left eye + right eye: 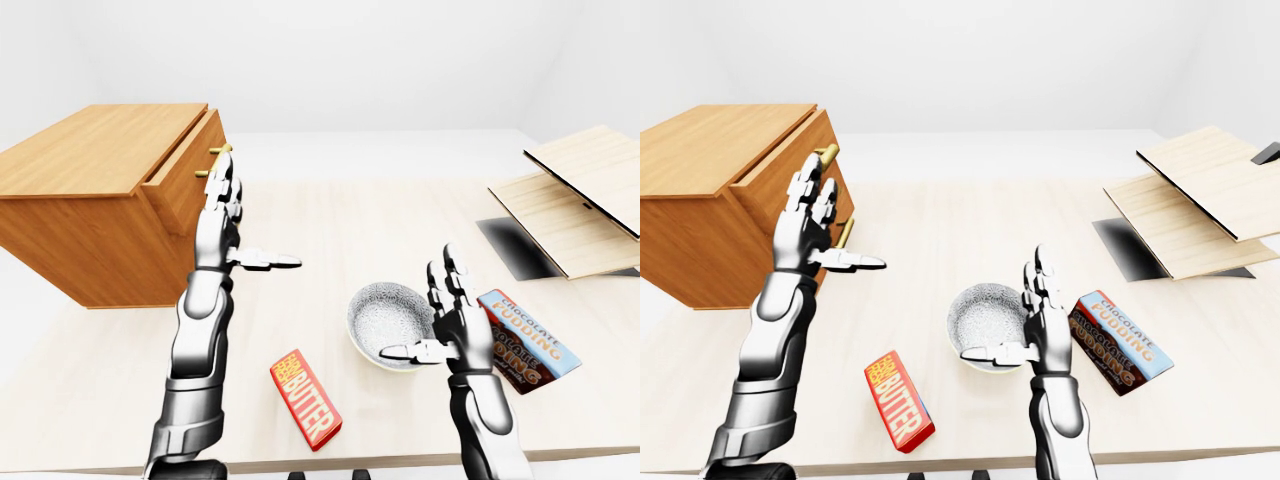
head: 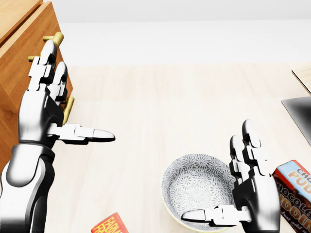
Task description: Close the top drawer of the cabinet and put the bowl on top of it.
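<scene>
A wooden cabinet (image 1: 90, 190) stands at the left of the table, its top drawer (image 1: 190, 165) pulled out a little, with brass handles (image 2: 54, 39). My left hand (image 1: 235, 225) is raised just in front of the drawer face, fingers spread open, thumb pointing right. A grey patterned bowl (image 1: 388, 322) rests on the table at lower centre. My right hand (image 1: 440, 320) stands open right beside the bowl's right rim, thumb reaching across its near edge, holding nothing.
A red butter box (image 1: 305, 398) lies near the table's bottom edge, left of the bowl. A chocolate pudding box (image 1: 525, 340) lies to the right of my right hand. Light wooden panels (image 1: 575, 200) and a dark slab (image 1: 515, 245) sit at the far right.
</scene>
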